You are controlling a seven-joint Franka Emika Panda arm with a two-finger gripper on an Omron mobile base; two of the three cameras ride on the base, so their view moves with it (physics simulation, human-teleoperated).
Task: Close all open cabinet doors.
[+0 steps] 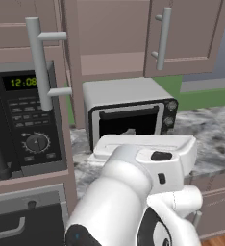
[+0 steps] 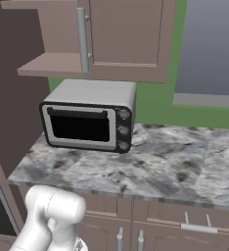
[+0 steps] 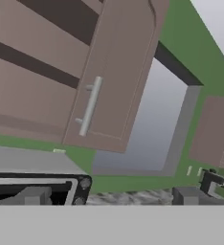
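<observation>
We take the toaster oven (image 2: 87,120) on the marble counter (image 2: 185,166) as our landmark: the upper cabinet directly above it stands open, its shelf (image 2: 53,63) bare to the room. Two cabinet doors belong to it. The left door (image 1: 44,62) hangs swung out above and to the left of the toaster oven, in front of the microwave (image 1: 28,125), so that we see it nearly edge-on, with its long silver bar handle (image 1: 40,62) standing vertical. The right door (image 2: 126,37) sits above and to the right of the toaster oven, shut flush with the cabinet face; its bar handle (image 2: 82,39) also runs vertically, and its panel faces partly toward us. Each door's long axis is upright, like its handle, and the left one would swing about a vertical hinge line back toward the shelf. In the hand view the right door (image 3: 114,72) tilts across the frame mostly because the hand looks up from below. The gripper's (image 3: 118,196) dark finger tips (image 3: 35,196) rise well apart at the bottom of that view, so we judge the jaws spread with nothing between them. The hand looks up at the door from low, near the toaster oven's top, which we judge is a pose for reaching the door's outer face. The left door is not shut yet, so we judge the task to be unfinished here.
</observation>
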